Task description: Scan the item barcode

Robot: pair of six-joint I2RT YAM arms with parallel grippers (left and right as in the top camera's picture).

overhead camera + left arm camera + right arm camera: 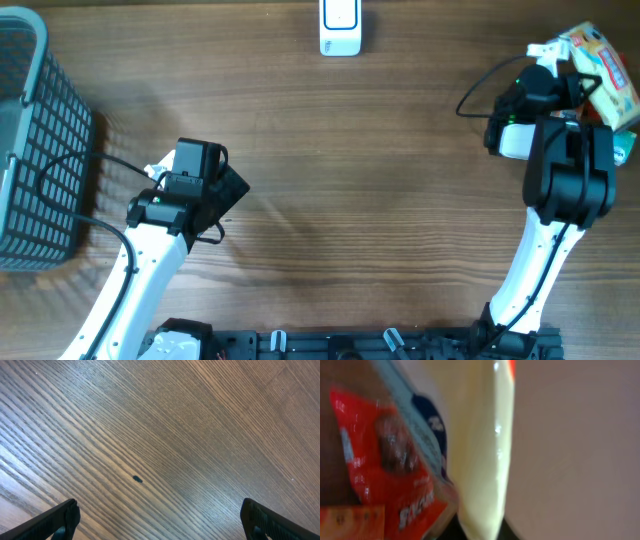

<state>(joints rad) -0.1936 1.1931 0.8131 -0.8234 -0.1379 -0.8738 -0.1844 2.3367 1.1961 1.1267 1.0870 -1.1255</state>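
Left gripper (160,510) hangs over the bench (165,425), jaws spread on nothing — parked clear, I judge — while the right gripper (565,80) noses into the packets (610,85) at the bench's right edge, yellow packet (480,435) against its camera, jaws hidden so grip untellable, scanner (340,25) well apart.

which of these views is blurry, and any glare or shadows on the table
right wrist view: badly out of focus, the pale yellow packet and red packet sit too close to the lens; left wrist view: sharp wood grain, a faint sheen across the table; overhead view: crisp, even light, soft shadow beside the basket.
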